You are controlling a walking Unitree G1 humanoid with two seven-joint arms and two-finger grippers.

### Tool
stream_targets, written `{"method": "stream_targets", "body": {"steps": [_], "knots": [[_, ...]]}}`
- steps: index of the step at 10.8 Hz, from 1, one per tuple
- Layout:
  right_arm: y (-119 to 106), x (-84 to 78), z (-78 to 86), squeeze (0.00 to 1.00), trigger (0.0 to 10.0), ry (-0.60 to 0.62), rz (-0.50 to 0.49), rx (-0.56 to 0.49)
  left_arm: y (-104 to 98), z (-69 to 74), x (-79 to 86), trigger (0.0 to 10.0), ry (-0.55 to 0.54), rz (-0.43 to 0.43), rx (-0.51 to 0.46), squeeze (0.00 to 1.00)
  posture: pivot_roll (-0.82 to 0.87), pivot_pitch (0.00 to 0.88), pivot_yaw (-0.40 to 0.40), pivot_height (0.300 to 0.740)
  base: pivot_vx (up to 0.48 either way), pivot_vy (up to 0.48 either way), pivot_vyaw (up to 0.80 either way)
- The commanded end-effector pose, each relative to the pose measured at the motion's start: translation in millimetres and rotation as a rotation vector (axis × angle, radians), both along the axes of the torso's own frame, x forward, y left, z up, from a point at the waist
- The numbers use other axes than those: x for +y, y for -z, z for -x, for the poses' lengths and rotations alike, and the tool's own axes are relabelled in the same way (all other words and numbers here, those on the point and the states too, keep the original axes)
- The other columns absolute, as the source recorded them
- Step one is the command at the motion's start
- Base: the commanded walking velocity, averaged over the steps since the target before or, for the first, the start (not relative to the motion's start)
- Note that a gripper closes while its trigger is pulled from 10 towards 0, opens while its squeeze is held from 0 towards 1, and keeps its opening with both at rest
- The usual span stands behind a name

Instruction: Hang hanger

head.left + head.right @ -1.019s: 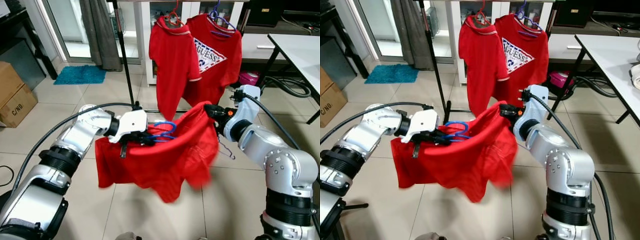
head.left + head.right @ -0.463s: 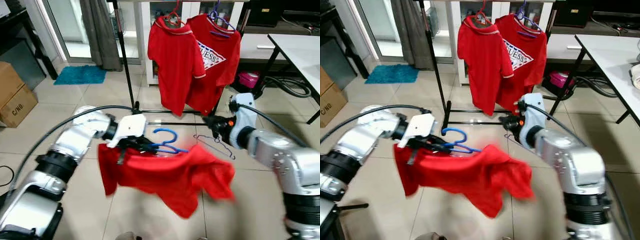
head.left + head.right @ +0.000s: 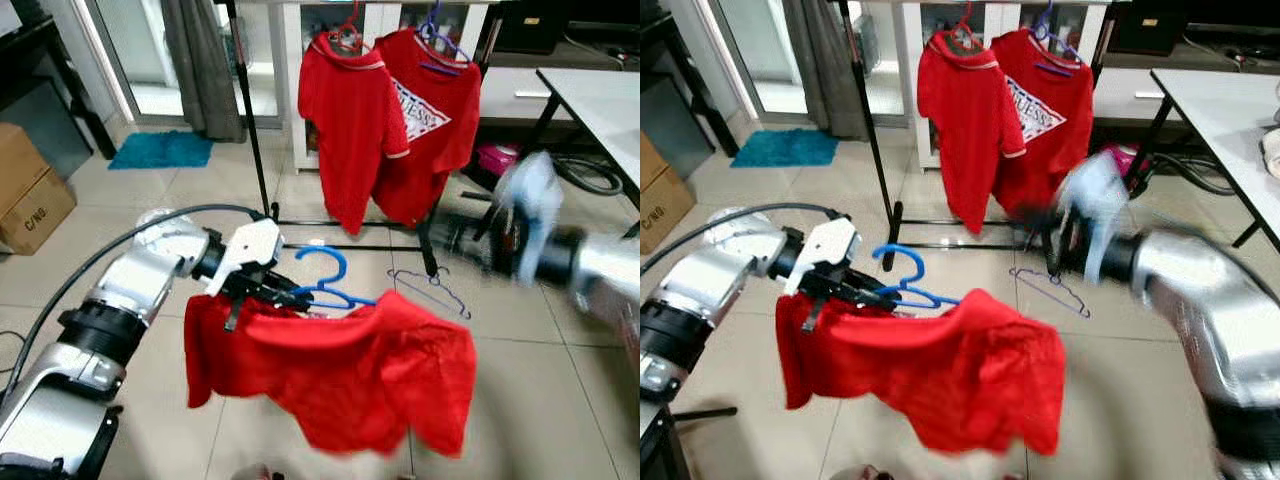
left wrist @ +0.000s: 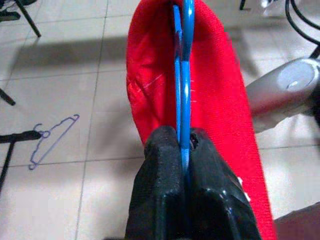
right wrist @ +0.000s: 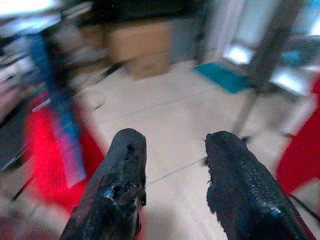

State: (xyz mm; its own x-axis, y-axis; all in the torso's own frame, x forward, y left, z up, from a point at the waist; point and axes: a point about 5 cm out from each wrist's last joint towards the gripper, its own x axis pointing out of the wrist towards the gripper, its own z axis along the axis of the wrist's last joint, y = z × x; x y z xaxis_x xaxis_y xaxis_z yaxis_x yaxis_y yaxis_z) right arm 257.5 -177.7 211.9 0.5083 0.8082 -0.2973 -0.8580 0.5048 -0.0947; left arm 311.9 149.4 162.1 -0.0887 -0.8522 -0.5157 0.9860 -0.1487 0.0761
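My left gripper [image 3: 285, 293] is shut on a blue hanger [image 3: 330, 280] that carries a red shirt [image 3: 350, 370]. The shirt droops below the hanger at about knee height over the tiled floor. In the left wrist view the blue hanger [image 4: 183, 80] runs straight out from between the black fingers [image 4: 160, 195], with the red shirt [image 4: 215, 90] draped over it. My right gripper [image 5: 172, 165] is open with nothing between its fingers; its arm [image 3: 540, 245] is a blur at the right. The clothes rack [image 3: 245, 110] stands ahead with two red shirts [image 3: 385, 110] hanging on it.
A spare purple hanger [image 3: 435, 290] lies on the floor by the rack's base. A cardboard box [image 3: 30, 195] sits at the far left, a teal mat [image 3: 160, 148] behind it, and a white table [image 3: 600, 100] stands at the right.
My right gripper let go of the shirt and its arm swung away to the right. The shirt's right side dropped and now hangs from the hanger alone. The left gripper lifted slightly.
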Motion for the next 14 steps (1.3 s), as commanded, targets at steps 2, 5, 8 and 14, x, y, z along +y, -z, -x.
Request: {"method": "stream_targets", "body": {"steps": [2, 5, 8, 14], "knots": [[14.5, 23.7, 14.5, 0.0, 10.0, -0.183, 0.079, 0.016, -8.6, -0.4, 1.8, 0.0, 0.012, -0.002, -0.016, 0.0, -0.15, 0.0, 0.051, 0.74, 0.0, 0.0, 0.0], [29.4, 55.9, 7.9, 0.0, 10.0, -0.18, 0.083, 0.003, -9.3, -4.7, -3.0, 0.0, 0.008, -0.049, -0.072, 0.0, -0.15, 0.0, 0.054, 0.74, 0.0, 0.0, 0.0], [43.5, 72.1, 3.7, 0.0, 0.0, -0.18, 0.123, 0.017, -11.8, -7.5, -5.8, 0.0, 0.012, -0.055, -0.091, 0.0, -0.14, 0.0, 0.055, 0.74, 0.0, 0.0, 0.0], [46.8, 84.5, -10.6, 0.0, 0.0, -0.131, 0.158, -0.015, -17.1, -10.2, -8.4, 0.0, -0.009, -0.017, -0.091, 0.0, -0.14, 0.0, 0.045, 0.74, 0.0, 0.0, 0.0]]}}
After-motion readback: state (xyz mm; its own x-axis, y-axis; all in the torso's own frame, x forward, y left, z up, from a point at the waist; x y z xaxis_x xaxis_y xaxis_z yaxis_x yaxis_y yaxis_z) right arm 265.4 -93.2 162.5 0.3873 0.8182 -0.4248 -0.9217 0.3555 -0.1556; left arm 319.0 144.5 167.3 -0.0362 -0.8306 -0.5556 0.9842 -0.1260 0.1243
